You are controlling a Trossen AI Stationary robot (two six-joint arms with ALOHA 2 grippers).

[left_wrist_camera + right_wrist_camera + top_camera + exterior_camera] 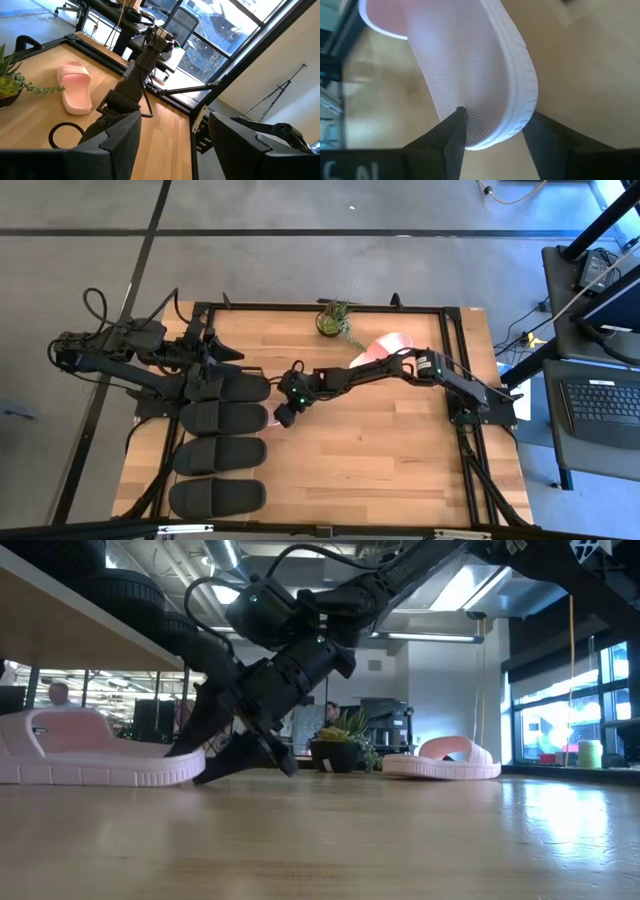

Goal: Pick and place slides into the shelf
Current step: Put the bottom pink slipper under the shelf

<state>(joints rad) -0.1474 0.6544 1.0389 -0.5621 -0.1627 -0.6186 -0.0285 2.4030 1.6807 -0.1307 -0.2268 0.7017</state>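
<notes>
Several black slides (222, 420) lie side by side on the shelf's plank top (60, 630) at the table's left. One pink slide (90, 750) lies flat on the tabletop under that plank, partly hidden in the high view. My right gripper (215, 755) reaches in from the right and is shut on its near end (485, 100). A second pink slide (385, 345) (445, 758) rests sole-down on the table beyond the right arm. My left gripper (175, 117) hovers open over the shelf's far end (210, 365), holding nothing. My right gripper pinches the rounded end of the pink slide (490, 135) between its two fingers. One finger (455, 125) lies on the ribbed footbed and the other (540, 135) against the sole's outer side. The fingers come slanting down from the table's right. The slide lies flat on the table.
A small potted plant (335, 320) stands at the table's far edge, near the second pink slide. Bare wood (380, 450) spreads across the table's middle and near right. The plank overhangs the held slide low in the low view. A person shows far off in the room (60, 693).
</notes>
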